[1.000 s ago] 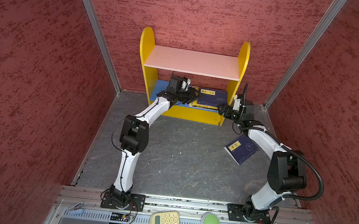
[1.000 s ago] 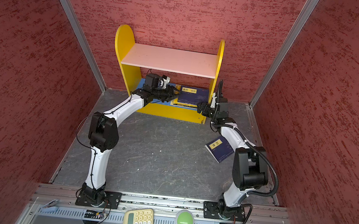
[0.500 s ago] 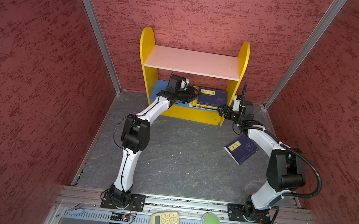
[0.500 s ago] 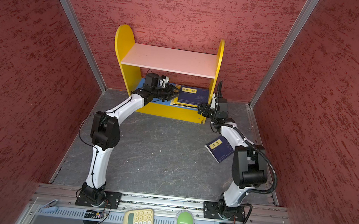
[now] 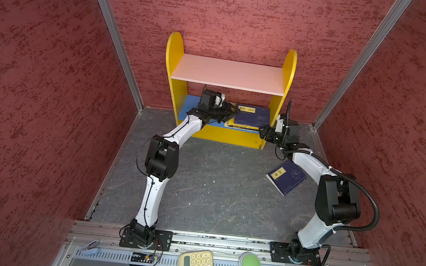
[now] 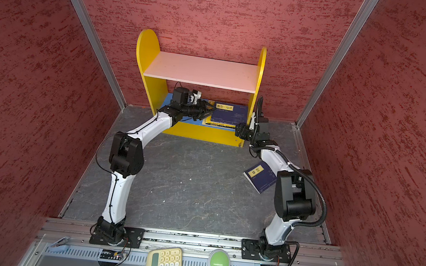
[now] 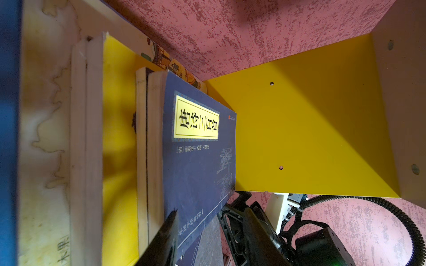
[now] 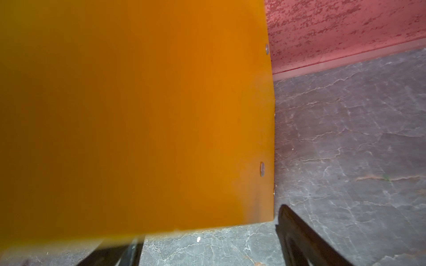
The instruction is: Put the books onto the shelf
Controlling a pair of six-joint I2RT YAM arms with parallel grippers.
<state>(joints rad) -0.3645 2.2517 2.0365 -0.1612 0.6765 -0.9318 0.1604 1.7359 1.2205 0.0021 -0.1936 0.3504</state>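
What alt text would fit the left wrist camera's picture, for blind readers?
A navy book with a yellow label lies on top of a stack of books inside the shelf, seen close up. A black pincer finger shows at the book's near edge; the shelf's yellow side and a red wall stand behind.

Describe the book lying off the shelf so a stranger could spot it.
Start at the yellow shelf by the back wall, then drop to the grey floor near its right end. A navy book with a yellow label lies there flat, alone; the other books are stacked on the shelf's bottom board.
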